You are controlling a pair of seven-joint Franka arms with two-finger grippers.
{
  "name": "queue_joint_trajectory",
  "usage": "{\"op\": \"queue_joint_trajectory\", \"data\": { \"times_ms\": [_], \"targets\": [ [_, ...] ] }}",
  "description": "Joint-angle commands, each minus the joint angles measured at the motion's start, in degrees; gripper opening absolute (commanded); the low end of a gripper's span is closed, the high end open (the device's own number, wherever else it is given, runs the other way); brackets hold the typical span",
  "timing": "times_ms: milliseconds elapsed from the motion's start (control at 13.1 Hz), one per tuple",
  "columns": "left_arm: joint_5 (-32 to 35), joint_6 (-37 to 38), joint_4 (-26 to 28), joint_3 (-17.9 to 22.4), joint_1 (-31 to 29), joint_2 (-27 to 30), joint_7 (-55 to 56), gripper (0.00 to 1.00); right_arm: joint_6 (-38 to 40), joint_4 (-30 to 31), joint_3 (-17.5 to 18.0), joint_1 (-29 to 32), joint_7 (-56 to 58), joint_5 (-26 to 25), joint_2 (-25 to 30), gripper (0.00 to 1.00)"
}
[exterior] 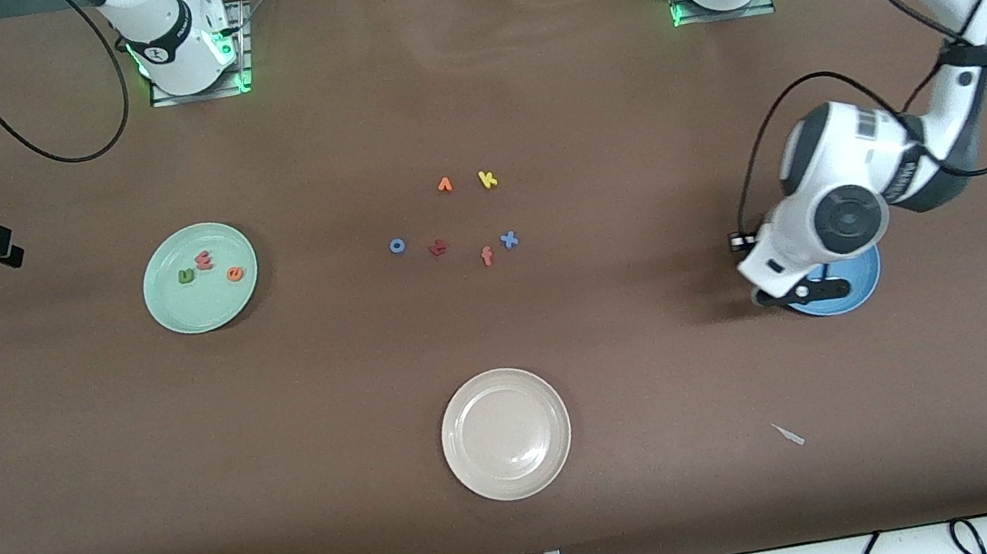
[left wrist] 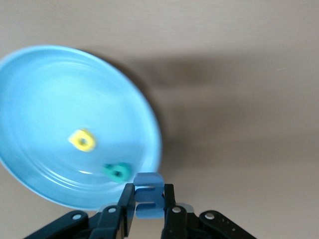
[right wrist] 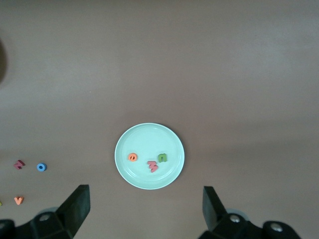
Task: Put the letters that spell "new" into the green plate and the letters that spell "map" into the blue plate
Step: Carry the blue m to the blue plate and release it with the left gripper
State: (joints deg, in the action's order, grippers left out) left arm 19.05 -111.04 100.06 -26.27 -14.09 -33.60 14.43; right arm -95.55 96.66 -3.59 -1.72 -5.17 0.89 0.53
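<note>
- Gripping the blue m (left wrist: pixel 148 195) between its closed fingers (left wrist: pixel 128 209), the left tool (exterior: pixel 796 293) hangs over the rim of the blue plate (exterior: pixel 861 285) at the left arm's end of the worktop (exterior: pixel 81 471).
- Inside the blue plate lie the yellow a (left wrist: pixel 82 140) and the teal p (left wrist: pixel 117 172), close together but apart; the p is the one nearer the held m.
- The green plate (exterior: pixel 180 312) sits toward the right arm's end of the worktop, well apart from the blue plate.
- In the green plate lie the green n (exterior: pixel 187 275), the pink w (exterior: pixel 203 260) and the orange e (exterior: pixel 235 274), clustered near one another.
- The right tool (right wrist: pixel 147 209) waits with its fingers spread wide and nothing between them, up over the worktop's edge at the right arm's end, looking down at the green plate.
- Between the two plates, mid-worktop, lie loose letters: an orange wedge (exterior: pixel 444 185), a yellow k (exterior: pixel 488 179), a blue o (exterior: pixel 397 245), a dark red letter (exterior: pixel 439 247), a salmon f (exterior: pixel 487 257) and a blue x (exterior: pixel 508 239).
- A beige plate (exterior: pixel 506 433) lies nearer the front camera than those letters.
</note>
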Motion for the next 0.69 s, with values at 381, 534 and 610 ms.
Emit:
{"op": "queue_joint_trajectory", "data": {
  "times_ms": [381,534,610],
  "targets": [
    [3.3,2.9,-4.3,1.0,-2.8,-1.6,-16.8,1.0,0.2,0.1,0.3,1.2,0.5,0.9,0.2,1.0],
    [3.3,6.2,-6.8,1.0,-3.1,-1.5,-17.1,1.0,0.0,0.1,0.3,1.1,0.3,0.8,0.2,1.0],
    [3.3,8.8,-8.7,1.0,-3.1,-1.2,-17.2,1.0,0.0,0.1,0.4,1.1,0.3,0.8,0.2,1.0]
  ]
}}
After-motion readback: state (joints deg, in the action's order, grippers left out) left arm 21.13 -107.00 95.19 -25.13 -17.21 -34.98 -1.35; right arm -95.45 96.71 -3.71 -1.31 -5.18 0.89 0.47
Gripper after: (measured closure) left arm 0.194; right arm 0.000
